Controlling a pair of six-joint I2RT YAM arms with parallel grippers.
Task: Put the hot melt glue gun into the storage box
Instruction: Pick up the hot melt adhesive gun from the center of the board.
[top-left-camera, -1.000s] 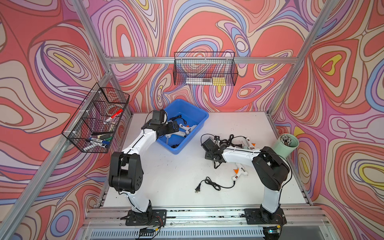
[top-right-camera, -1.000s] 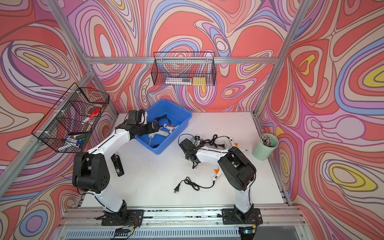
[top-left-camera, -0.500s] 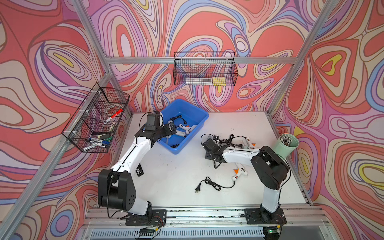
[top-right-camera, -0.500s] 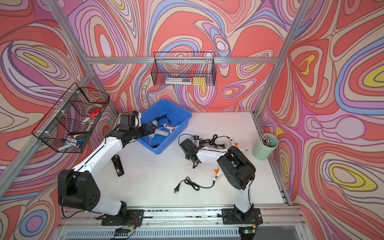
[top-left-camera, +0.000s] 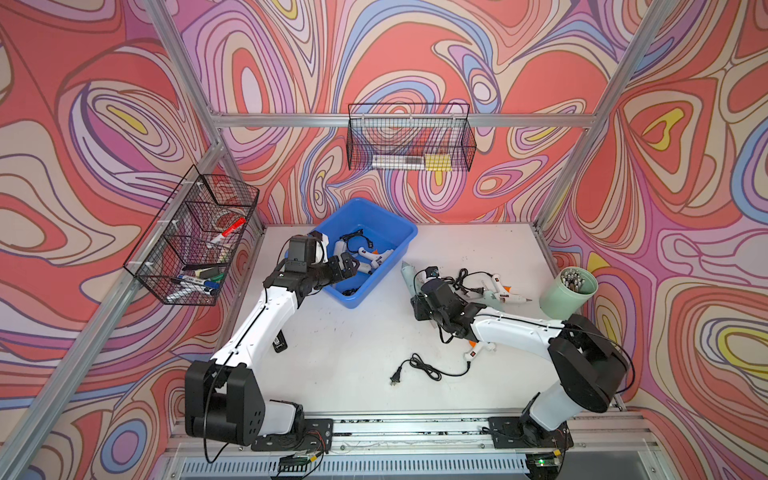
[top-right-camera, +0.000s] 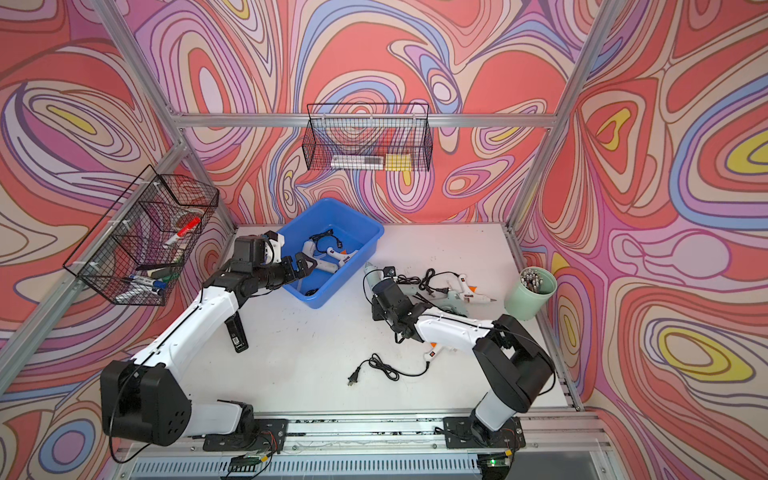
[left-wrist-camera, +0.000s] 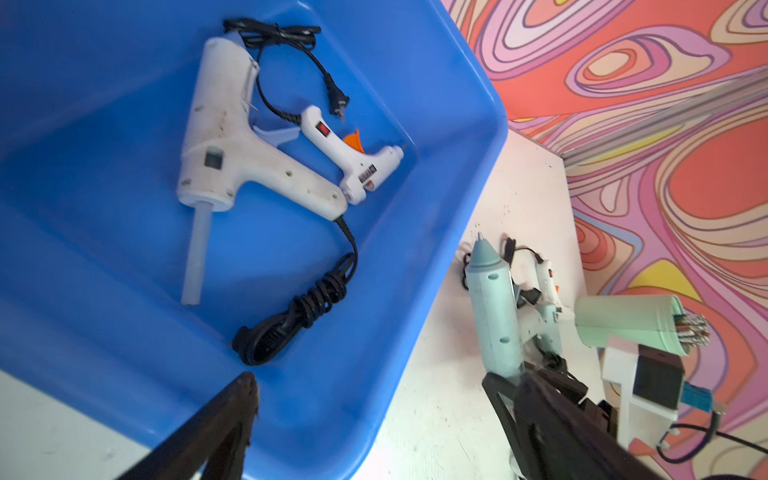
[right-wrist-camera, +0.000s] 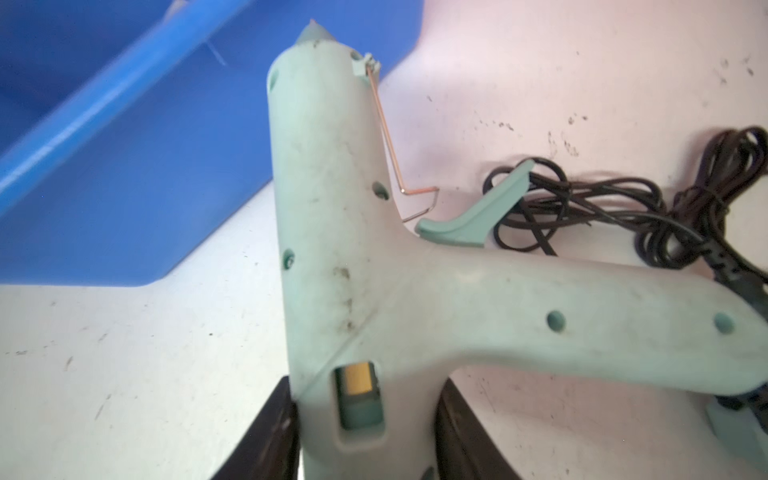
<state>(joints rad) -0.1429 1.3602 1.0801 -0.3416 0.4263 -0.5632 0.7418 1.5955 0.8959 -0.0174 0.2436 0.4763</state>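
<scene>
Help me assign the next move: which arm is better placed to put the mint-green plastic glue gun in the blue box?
Right. The right gripper is shut on the mint-green plastic glue gun beside the blue plastic storage box; the left gripper is open and empty over it.

Smooth, glossy plastic storage box (left-wrist-camera: 449, 174)

On your table (top-left-camera: 353, 332), the storage box (top-left-camera: 376, 286) sits by your left hand (top-left-camera: 347, 266); glue guns (top-left-camera: 505, 296), cords (top-left-camera: 428, 370) and a cup (top-left-camera: 561, 301) lie around your right hand (top-left-camera: 417, 296).
</scene>
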